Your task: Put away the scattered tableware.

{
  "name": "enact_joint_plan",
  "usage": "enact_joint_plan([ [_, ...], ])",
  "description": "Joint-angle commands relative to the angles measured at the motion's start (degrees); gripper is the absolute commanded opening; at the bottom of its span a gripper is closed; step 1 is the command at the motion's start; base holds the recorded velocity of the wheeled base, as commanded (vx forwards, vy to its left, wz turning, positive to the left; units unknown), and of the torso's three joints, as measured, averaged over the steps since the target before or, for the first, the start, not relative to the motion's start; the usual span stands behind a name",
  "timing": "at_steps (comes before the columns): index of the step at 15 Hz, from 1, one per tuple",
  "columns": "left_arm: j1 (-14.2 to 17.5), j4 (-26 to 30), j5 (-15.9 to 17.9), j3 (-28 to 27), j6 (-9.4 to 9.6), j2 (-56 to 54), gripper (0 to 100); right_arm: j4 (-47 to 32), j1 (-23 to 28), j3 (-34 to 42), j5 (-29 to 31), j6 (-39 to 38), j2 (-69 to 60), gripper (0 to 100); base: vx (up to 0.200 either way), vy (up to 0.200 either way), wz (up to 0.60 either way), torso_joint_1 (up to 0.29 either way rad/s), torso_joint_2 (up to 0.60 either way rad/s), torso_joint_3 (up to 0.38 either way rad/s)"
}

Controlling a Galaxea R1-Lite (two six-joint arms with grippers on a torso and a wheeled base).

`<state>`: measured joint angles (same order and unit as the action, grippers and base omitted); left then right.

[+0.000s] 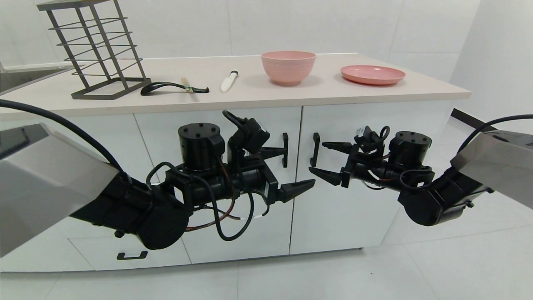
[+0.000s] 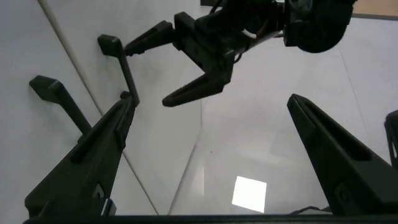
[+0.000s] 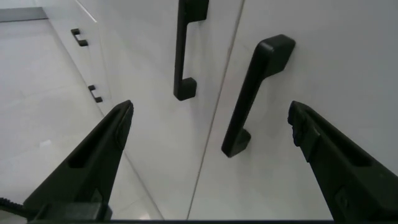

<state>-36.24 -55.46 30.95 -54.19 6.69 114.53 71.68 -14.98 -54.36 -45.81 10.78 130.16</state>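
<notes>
Readable text: I can make out none in my 3 views.
Band on the chopsticks (image 1: 189,87): a small coloured mark, too small for me to read.
Wiring tag (image 1: 357,131) on the right arm: a pale slip, and I cannot tell whether it carries print.

A white cabinet (image 1: 345,216) stands just beyond the left gripper (image 1: 297,166) and right gripper (image 1: 317,157), its black handles (image 1: 285,139) nearest their tips, counter (image 1: 374,93) above.
</notes>
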Motion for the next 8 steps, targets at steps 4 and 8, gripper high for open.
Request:
enact_joint_plan([
  [4, 0.12, 1.4, 0.07, -3.47, 9.13, 2.36, 100, 1.71, -0.49, -2.42, -2.79, -0.05, 3.26, 100, 0.0, 0.0, 0.0, 0.0, 0.0, 0.0],
  [8, -0.23, 1.14, 3.68, -3.56, 11.85, 2.72, 100, 2.32, -1.19, -5.41, -5.08, -0.05, 5.1, 100, 0.0, 0.0, 0.0, 0.0, 0.0, 0.0],
])
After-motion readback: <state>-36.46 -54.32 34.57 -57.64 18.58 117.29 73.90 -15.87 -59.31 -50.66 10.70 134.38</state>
